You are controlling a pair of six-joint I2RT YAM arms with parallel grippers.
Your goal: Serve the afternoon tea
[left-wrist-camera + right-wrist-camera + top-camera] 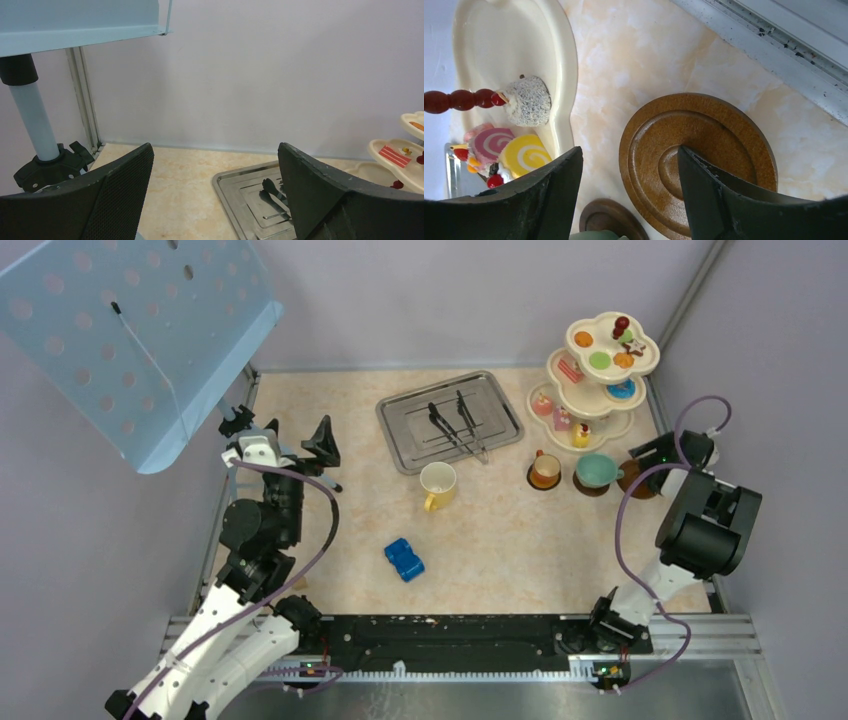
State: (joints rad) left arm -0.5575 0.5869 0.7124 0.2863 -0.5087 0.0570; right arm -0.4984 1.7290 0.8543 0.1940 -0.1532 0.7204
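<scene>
Table top (500,540): cream marble-look laminate, smooth, faint sheen.
Tray (395,415): brushed metal, dull shine.
Tongs (445,425): black, matt.
Coaster (704,130): brown wood-look, turned rings, satin finish.
Three-tier stand (499,45): cream, glossy, smooth, plastic look.
Speckled toy cake (528,100): rough, grainy surface.
Left gripper (215,147) fingers (320,190): black matt plastic, inner pad finely dimpled.
Toy car (404,560): blue plastic, slight gloss.
Perforated panel (130,330): pale blue, smooth painted sheet.
Frame rail (774,45): grey metal, scuffed, speckled.

I can read no text, label, brand, number or sign on anything in my three camera views.
</scene>
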